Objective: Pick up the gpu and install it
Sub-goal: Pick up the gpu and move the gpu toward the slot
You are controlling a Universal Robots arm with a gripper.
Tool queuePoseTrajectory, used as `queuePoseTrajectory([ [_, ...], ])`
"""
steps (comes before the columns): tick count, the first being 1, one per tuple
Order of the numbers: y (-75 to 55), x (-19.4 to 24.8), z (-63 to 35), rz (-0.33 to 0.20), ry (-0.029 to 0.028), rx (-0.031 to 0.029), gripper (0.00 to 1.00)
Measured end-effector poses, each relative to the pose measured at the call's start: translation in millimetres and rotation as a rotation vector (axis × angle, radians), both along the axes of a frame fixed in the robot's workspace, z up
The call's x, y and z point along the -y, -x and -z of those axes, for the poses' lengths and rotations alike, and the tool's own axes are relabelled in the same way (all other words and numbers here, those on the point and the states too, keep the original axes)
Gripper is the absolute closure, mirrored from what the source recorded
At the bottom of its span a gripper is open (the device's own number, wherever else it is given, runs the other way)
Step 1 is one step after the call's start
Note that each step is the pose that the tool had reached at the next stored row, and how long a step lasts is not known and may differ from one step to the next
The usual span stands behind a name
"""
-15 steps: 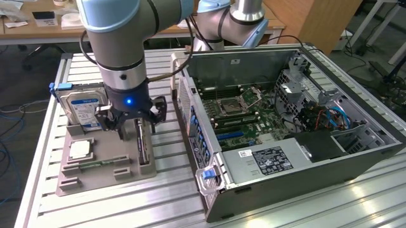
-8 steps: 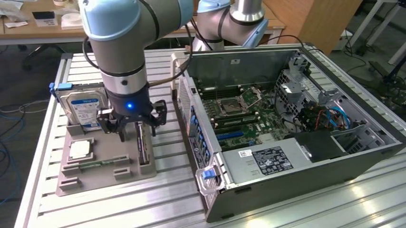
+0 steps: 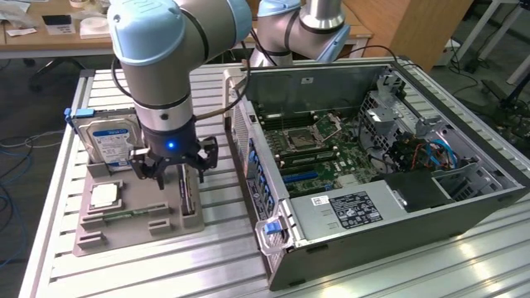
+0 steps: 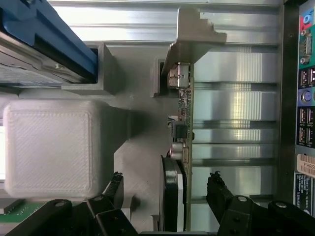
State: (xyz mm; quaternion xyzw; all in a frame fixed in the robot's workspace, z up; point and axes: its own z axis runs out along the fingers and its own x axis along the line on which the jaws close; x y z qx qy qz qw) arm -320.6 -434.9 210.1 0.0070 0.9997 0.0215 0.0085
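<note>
The gpu (image 3: 188, 200) is a thin dark card standing on edge in a slot of the grey holder tray (image 3: 124, 233), on the exterior view's left. In the wrist view the gpu (image 4: 183, 123) is seen edge-on, with its silvery metal end (image 4: 189, 42) farthest from the fingers. My gripper (image 3: 180, 177) hangs just above it, open, with one dark finger on each side of the card and not touching it. The wrist view shows my gripper (image 4: 166, 189) straddling the card's round black cooler, with one fingertip (image 4: 115, 183) beside it and nothing held.
The open computer case (image 3: 463, 205) lies on the exterior view's right, its motherboard (image 3: 311, 143) exposed; its rear ports (image 4: 305, 98) show beside the tray. The holder also carries a silver hard drive (image 3: 112, 139), a processor (image 3: 105, 195) and a green memory stick (image 3: 124, 215). A white block (image 4: 49, 145) stands near the fingers.
</note>
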Motion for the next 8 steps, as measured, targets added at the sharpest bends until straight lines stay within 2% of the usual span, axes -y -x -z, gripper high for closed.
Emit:
queuePoseTrajectory([
  [2,0.0,0.1,1.3,0.000,0.0018,-0.0003,0.22],
  [8,0.0,0.0,1.4,0.000,0.0018,-0.0002,0.23],
])
